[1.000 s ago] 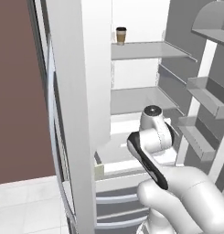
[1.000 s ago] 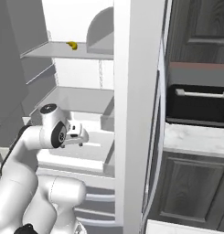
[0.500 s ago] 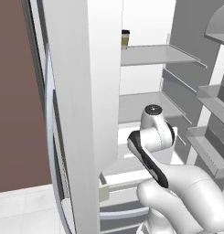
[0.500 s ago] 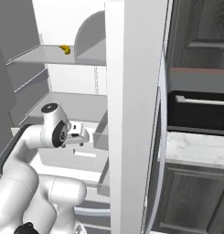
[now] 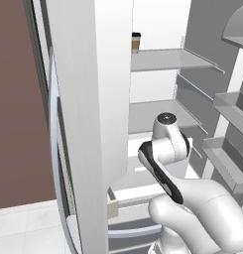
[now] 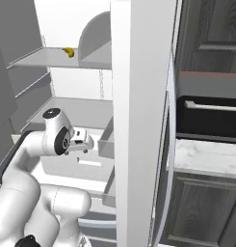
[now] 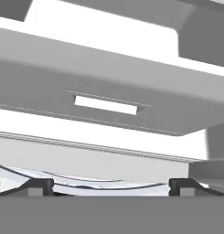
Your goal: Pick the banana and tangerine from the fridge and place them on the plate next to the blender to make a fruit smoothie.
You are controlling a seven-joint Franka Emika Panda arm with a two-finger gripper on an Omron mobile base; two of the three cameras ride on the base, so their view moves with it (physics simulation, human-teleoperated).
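Two dark fingertips (image 7: 39, 186) stand wide apart at the bottom of the hand view, so we list the claw (image 7: 111, 188) as spread open, with nothing between its tips. Directly ahead of it we see a pale grey drawer front (image 7: 131, 98) with a slot-shaped handle cutout (image 7: 105, 104), and a white ledge below that.

Next outward, the arm (image 5: 165, 149): white with dark joints, bent at the elbow and reaching into the lower part of the open fridge (image 5: 88, 99). In the right base view the wrist end (image 6: 81, 141) points toward a grey drawer (image 6: 106, 142) just beside the fridge's central white column.

Shelves, as we count them: an upper grey shelf (image 5: 167, 59) and a lower one beneath it. On the upper shelf the right base view shows the banana (image 6: 69, 51), small, yellow and curved, lying near a rounded grey divider (image 6: 95, 38) and well above the arm. On the same shelf level the left base view shows a tan coffee cup (image 5: 136, 41) with a dark lid, standing upright near the column.

Door bins (image 5: 231, 104) line the open door in the left base view. Beyond the fridge in the right base view we note a black oven (image 6: 208, 118), a pale marbled counter (image 6: 206, 161) and dark wood cabinets (image 6: 201, 212).
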